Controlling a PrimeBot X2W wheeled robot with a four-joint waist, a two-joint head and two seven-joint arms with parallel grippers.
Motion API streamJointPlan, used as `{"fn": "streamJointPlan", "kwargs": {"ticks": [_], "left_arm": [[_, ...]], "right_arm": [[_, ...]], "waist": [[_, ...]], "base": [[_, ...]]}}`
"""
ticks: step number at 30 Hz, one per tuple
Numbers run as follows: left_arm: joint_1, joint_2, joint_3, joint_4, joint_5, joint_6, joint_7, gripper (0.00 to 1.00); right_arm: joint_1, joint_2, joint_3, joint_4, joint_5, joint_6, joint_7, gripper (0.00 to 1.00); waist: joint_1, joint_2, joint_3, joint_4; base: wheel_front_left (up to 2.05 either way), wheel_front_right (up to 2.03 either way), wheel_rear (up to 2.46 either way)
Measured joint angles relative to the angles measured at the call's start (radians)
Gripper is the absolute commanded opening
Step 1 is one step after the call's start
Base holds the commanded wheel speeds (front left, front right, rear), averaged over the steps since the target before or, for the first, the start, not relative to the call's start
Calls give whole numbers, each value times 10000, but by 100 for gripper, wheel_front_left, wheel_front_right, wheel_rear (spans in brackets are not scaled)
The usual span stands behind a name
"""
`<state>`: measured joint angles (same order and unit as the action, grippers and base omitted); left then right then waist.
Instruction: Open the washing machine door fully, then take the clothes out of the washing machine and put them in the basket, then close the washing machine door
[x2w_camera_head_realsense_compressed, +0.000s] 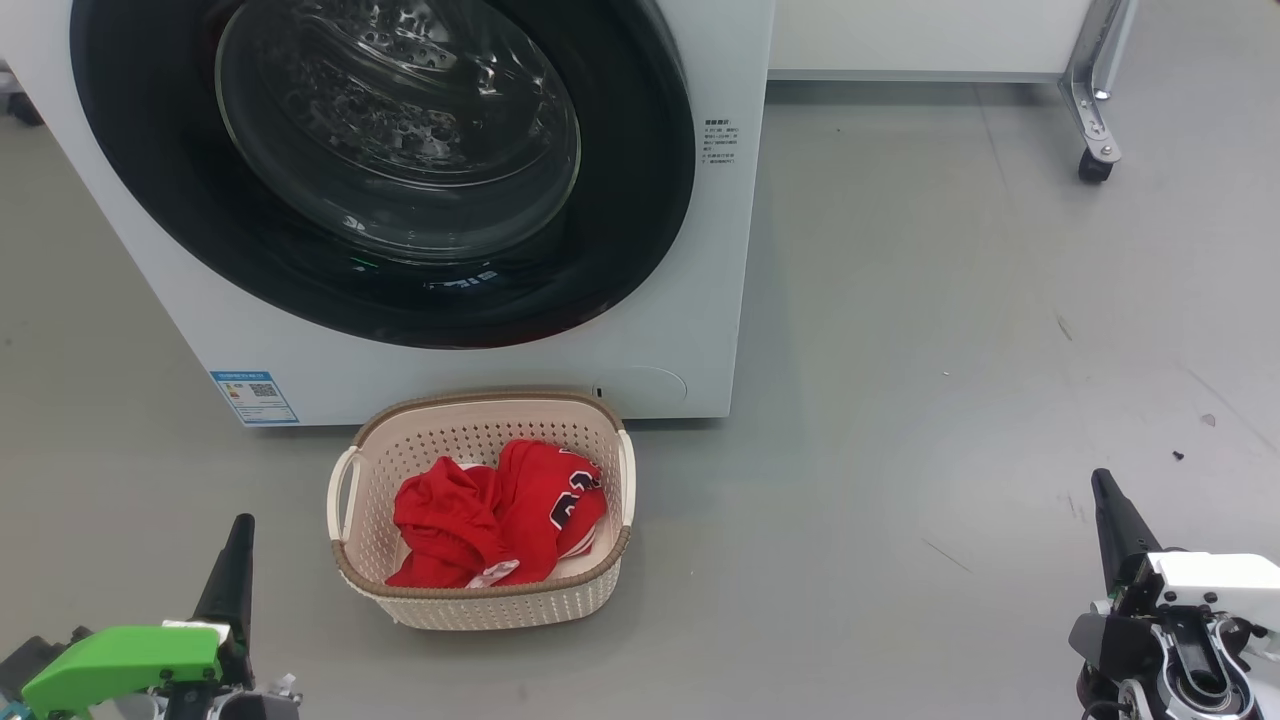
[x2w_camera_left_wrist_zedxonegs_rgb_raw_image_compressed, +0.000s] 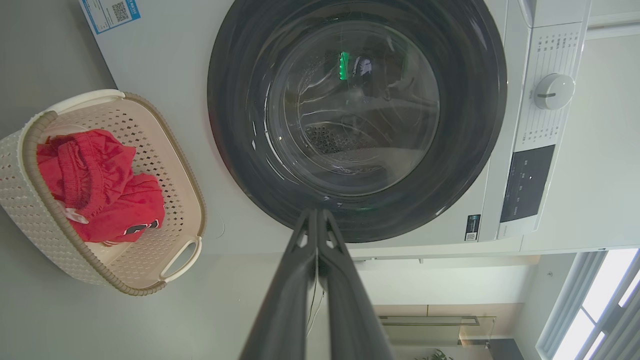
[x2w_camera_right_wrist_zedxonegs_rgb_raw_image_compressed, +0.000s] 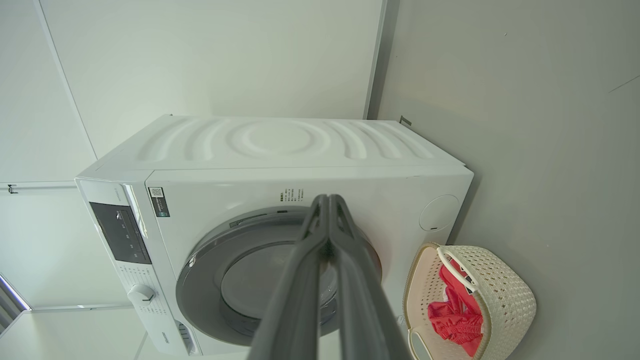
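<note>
The clothes (x2w_camera_head_realsense_compressed: 497, 512) lie heaped in the basket (x2w_camera_head_realsense_compressed: 480, 602) on the floor (x2w_camera_head_realsense_compressed: 900, 400), just before the washing machine (x2w_camera_head_realsense_compressed: 700, 350); the washing machine door (x2w_camera_head_realsense_compressed: 640, 200) sits closed. My left hand (x2w_camera_head_realsense_compressed: 243, 522) and right hand (x2w_camera_head_realsense_compressed: 1102, 480) flank the basket, fingers pressed together, holding nothing

Head view down at washing machine (x2w_camera_head_realsense_compressed: 722, 300) front, 2 wrist views facing it, basket (x2w_camera_head_realsense_compressed: 500, 606) shared

Head view: left gripper (x2w_camera_head_realsense_compressed: 240, 535) lower left, right gripper (x2w_camera_head_realsense_compressed: 1106, 492) lower right, well apart; each pair of dark fingers pressed together (tips pointing up).
</note>
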<state>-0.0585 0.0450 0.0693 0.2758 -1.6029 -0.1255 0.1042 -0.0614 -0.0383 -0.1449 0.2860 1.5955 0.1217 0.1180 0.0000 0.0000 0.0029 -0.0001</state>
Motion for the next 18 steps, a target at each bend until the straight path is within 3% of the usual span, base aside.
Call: {"fn": "streamJointPlan", "kwargs": {"ticks": [18], "left_arm": [[-5, -2, 6, 0, 0, 0, 0, 0]], "right_arm": [[-2, 0, 2, -25, 2, 0, -2, 0]], "waist": [[0, 0, 1, 1]], "base": [[0, 0, 0]]}}
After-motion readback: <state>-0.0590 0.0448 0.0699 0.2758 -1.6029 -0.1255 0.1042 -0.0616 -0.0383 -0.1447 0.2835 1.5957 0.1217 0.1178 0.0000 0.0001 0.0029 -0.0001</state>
